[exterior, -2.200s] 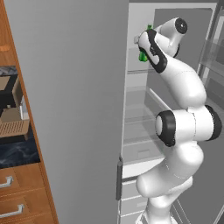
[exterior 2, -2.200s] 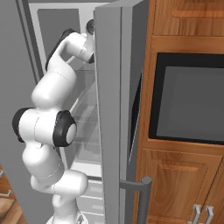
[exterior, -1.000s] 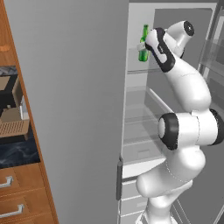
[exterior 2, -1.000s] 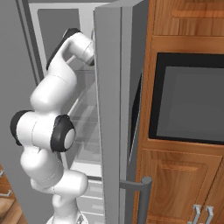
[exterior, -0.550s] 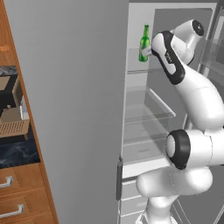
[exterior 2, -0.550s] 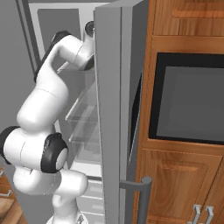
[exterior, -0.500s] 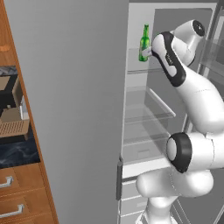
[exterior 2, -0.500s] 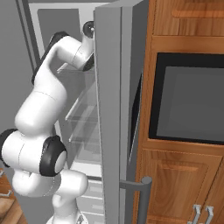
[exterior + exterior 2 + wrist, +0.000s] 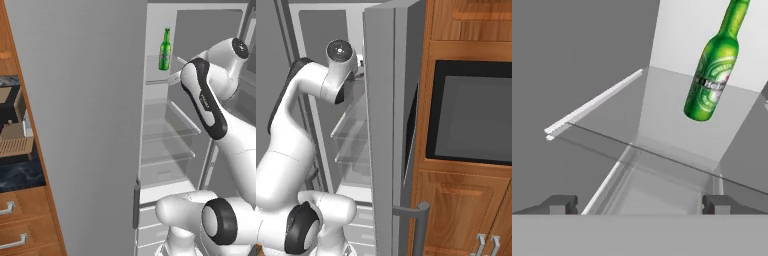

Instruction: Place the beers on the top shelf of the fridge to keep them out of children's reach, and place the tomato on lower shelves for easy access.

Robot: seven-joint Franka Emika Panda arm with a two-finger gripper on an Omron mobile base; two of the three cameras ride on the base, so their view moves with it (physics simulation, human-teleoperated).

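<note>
My end effector (image 9: 639, 202) is released and empty; the green bottle (image 9: 164, 49) stands on the top shelf (image 9: 662, 115), so I back straight out without clipping it

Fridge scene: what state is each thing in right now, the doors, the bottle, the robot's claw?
Tall light-grey fridge: door swung open.
Bright green glass bottle: upright on the top shelf, free of the gripper.
Top clear glass shelf: carries just the green bottle.
Two-finger gripper: open, holding nothing, apart from the bottle.
Lower glass shelves: bare.
</note>
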